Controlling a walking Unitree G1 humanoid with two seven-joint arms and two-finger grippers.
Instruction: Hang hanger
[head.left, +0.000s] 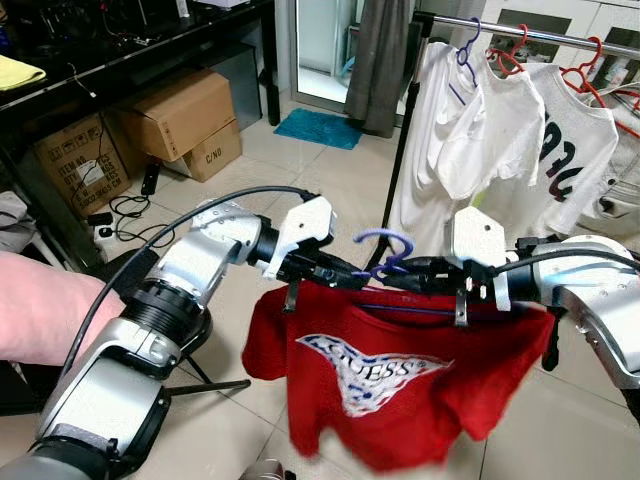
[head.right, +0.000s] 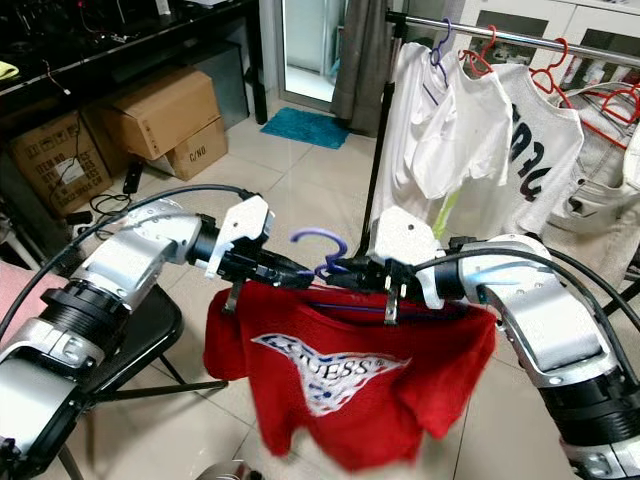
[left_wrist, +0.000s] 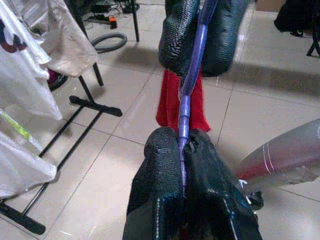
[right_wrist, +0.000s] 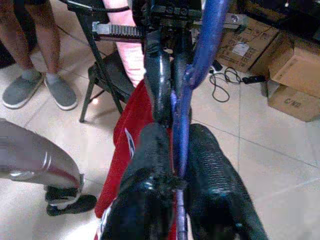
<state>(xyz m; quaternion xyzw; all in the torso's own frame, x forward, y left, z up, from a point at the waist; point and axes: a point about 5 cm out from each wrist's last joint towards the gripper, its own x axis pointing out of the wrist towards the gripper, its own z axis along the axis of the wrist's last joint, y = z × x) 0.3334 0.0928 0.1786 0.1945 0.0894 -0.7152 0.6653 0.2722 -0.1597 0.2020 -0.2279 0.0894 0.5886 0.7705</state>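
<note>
From my left eye, I am holding a purple hanger (head.left: 385, 250) with a red shirt (head.left: 395, 370) on it, up in the air in front of me. My left tool (head.left: 340, 270) is pinching one side near the hook, and my right tool (head.left: 415, 268) is open around the other side. The clothes rail (head.left: 520, 33) is well apart from me, up ahead, with white shirts (head.left: 500, 130) hanging on it.

From my right eye, I am reading the shirt's white print; it looks like "GUESS" (a bit blurry). A brown box (head.right: 195, 150) says "C/NO".

From my left wrist, my fingers (left_wrist: 165, 200) are squeezing tight on the thin purple wire, with the red shirt dangling below.

From my right wrist, my fingers (right_wrist: 150, 175) are apart, with the purple wire loose between them. A person's slippered feet (right_wrist: 42, 90) are standing by a black chair (right_wrist: 105, 75).

I think I am in the carrying step. Next I need to get closer, lift the hook above the rail, and find a gap between the shirts.
</note>
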